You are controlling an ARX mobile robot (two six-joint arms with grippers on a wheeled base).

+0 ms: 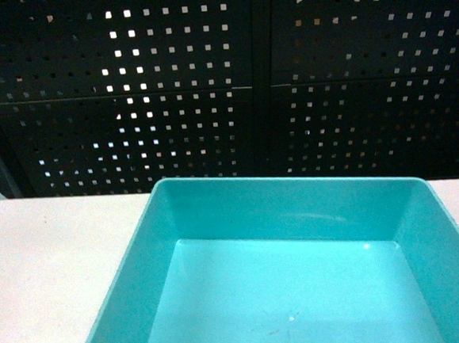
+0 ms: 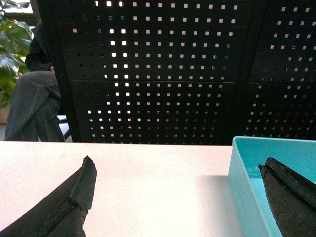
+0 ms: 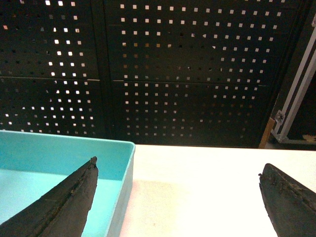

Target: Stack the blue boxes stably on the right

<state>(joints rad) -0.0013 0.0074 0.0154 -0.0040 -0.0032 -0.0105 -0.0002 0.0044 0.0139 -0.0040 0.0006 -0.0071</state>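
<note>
Head camera is sitting high and close over the turquoise box (image 1: 302, 285), looking forward and slanting down; the box is filling the lower frame, with the desk (image 1: 54, 273) to its left and the black perforated panel (image 1: 222, 77) behind it. Left wrist camera is riding low near the desk, facing the same panel almost level, from left of the box, catching only the box's left wall (image 2: 236, 182) at frame right. Right wrist camera is sitting equally low to the right of the box, with the box's right corner (image 3: 126, 153) at frame left. All three views are sharing the box, desk and panel.
</note>
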